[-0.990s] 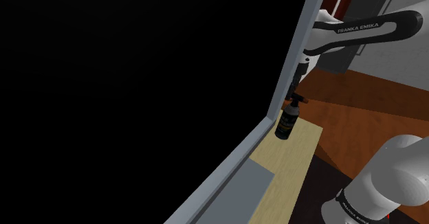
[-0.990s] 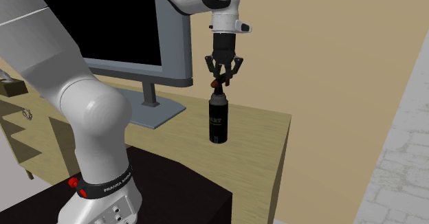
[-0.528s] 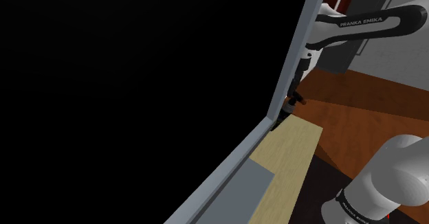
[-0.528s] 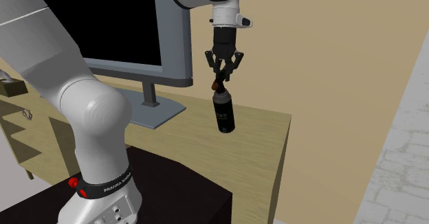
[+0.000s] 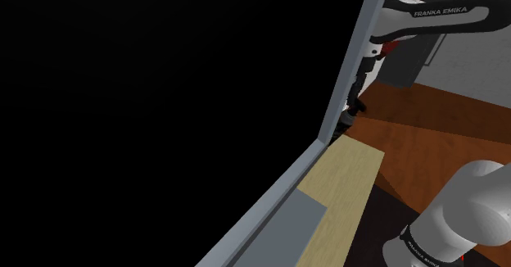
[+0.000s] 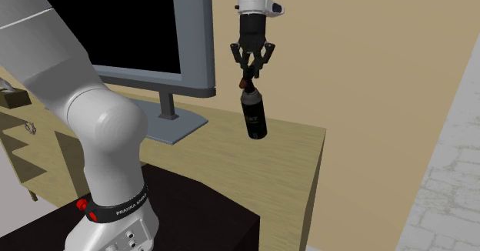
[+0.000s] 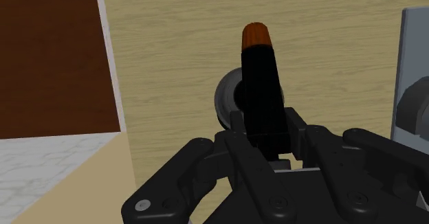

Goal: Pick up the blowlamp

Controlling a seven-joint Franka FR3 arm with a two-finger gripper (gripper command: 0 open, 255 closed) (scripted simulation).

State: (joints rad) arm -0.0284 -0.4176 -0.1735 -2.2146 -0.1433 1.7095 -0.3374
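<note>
"FRANKA EMIKA" is printed on the arm (image 5: 446, 15); the blowlamp (image 6: 255, 118) label is unreadable.

Grey monitor (image 6: 138, 34) on a pale wooden desk (image 6: 286, 142); possibly a drawer unit (image 6: 19, 153) beside.

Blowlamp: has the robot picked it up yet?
The grab looks done: the gripper is shut on the top of the blowlamp. It hangs tilted in the air above the desk, so the lift is in hand. Left: just holding it steady.
</note>
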